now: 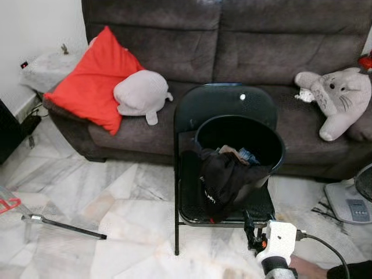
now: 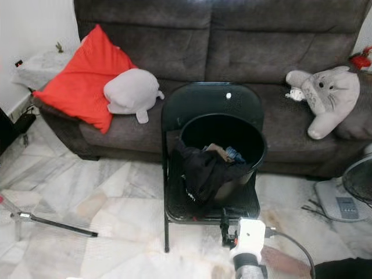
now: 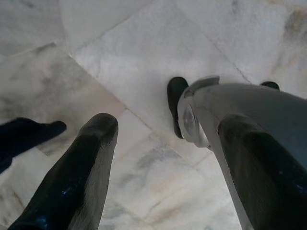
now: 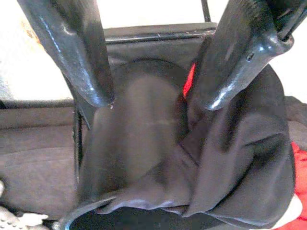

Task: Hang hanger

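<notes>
A black folding chair (image 1: 224, 104) stands before the sofa with a black bucket (image 1: 273, 142) of clothes on its seat. A black garment (image 1: 224, 177) hangs over the bucket's front rim; a small red piece (image 4: 190, 79) peeks out from under it, too little to identify. My right gripper (image 1: 253, 232) is low at the chair's front edge, open, its fingers pointing at the draped garment (image 4: 230, 158) and holding nothing. My left gripper (image 3: 168, 129) hangs open over the marble floor. A red object (image 1: 8, 203) shows at the far left edge.
A dark sofa (image 1: 244, 52) carries a red cushion (image 1: 93, 81), a grey plush (image 1: 142, 93) and a second plush toy (image 1: 337, 96). A thin metal rod (image 1: 64, 225) lies on the floor at left. A fan base (image 1: 349, 203) stands right. A person's arm (image 1: 317, 270) is at bottom right.
</notes>
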Motion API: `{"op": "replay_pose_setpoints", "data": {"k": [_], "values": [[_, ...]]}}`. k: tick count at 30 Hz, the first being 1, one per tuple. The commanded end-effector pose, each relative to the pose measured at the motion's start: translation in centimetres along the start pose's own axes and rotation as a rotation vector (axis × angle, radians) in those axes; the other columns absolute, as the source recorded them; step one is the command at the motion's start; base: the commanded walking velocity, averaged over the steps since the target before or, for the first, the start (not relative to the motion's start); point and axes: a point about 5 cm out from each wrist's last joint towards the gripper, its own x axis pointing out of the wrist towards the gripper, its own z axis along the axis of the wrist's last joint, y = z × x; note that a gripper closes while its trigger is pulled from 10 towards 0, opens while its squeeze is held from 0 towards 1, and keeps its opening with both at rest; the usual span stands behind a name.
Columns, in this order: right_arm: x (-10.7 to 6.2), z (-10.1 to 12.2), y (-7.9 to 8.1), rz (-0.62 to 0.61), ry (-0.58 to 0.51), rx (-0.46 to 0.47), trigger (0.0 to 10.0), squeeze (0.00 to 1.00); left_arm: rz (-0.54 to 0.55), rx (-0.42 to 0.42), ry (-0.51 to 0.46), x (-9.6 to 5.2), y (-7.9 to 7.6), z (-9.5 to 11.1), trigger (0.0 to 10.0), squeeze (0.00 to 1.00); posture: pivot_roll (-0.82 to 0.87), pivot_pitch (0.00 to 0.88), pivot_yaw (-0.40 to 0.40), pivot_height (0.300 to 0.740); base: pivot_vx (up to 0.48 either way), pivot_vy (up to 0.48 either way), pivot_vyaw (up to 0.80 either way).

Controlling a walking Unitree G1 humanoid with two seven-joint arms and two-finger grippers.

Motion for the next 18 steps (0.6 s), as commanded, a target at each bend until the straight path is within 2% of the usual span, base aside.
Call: {"op": "replay_pose_setpoints", "data": {"k": [1, 18], "values": [[-0.07, -0.09, 0.08, 0.004, 0.006, 0.003, 10.0, 0.0, 0.008, 0.002, 0.048, -0.25, 0.23, -1.13, 10.0, 0.0, -0.07, 0.104, 0.032, 0.721, 0.0, 0.0, 0.0], [-0.21, -0.31, 0.4, 0.023, 0.016, -0.003, 10.0, 0.0, 0.009, -0.002, 0.057, -0.16, -0.15, -1.21, 10.0, 0.0, -0.07, 0.107, 0.034, 0.721, 0.0, 0.0, 0.0]]}}
